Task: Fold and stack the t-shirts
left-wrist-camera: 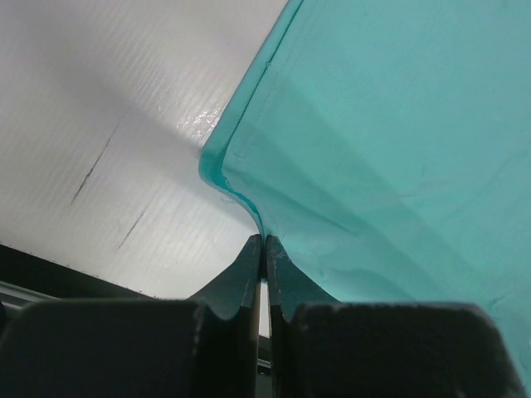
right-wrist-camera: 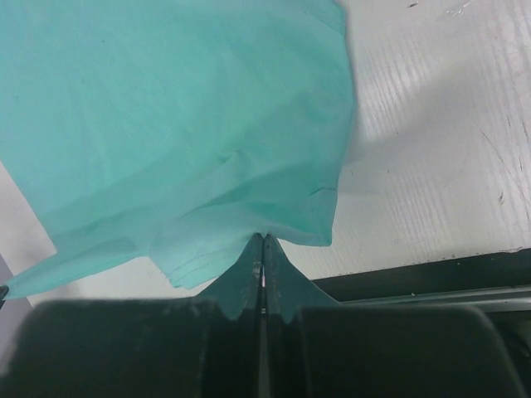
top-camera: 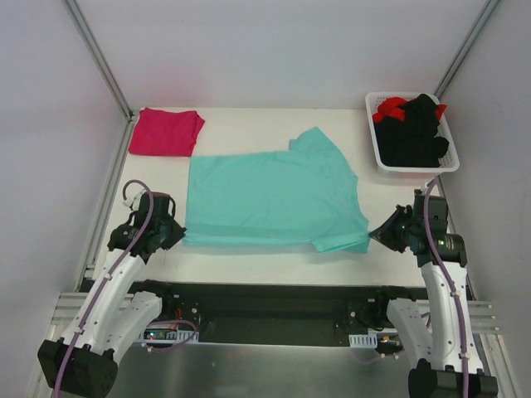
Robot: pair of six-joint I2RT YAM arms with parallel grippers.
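Observation:
The teal t-shirt lies spread flat across the middle of the white table, one sleeve pointing to the far side. My left gripper is shut on its near left corner; in the left wrist view the jaws pinch the teal hem. My right gripper is shut on its near right corner; the right wrist view shows the jaws closed on the teal cloth. The magenta-pink t-shirt lies folded at the far left corner.
A white basket at the far right holds black garments and a red one. The table's near edge runs just behind both grippers. Frame posts stand at the far corners.

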